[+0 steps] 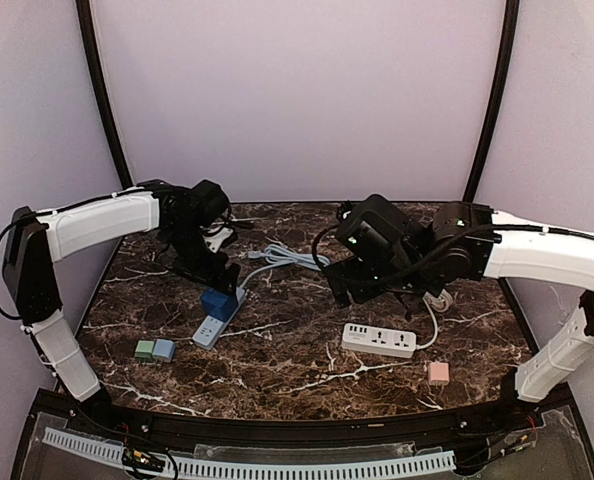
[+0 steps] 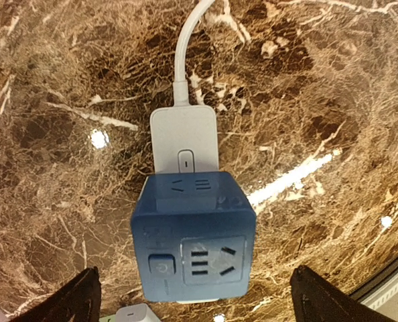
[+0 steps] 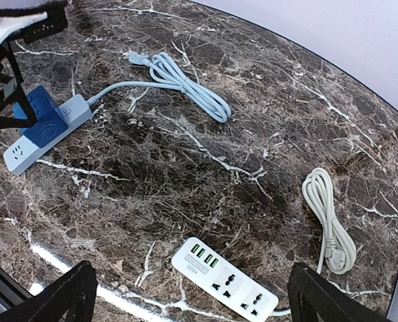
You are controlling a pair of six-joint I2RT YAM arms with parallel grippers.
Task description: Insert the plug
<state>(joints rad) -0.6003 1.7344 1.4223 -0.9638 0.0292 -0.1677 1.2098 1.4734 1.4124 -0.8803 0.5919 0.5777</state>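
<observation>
Dark marble surface (image 1: 307, 330): left of centre, the blue cube plug (image 2: 193, 235) sits on the pale power strip (image 2: 183, 137), left end effector (image 2: 195, 285) spread wide over it, untouching. Looks seated; next, a straight lift away.

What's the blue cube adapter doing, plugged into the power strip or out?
Plugged in, apparently: the blue cube adapter sits square and flat on the power strip; its prongs are hidden.

Cube plug (image 2: 193, 235) on power strip (image 2: 183, 134), second strip (image 1: 379, 340) to its right
</observation>
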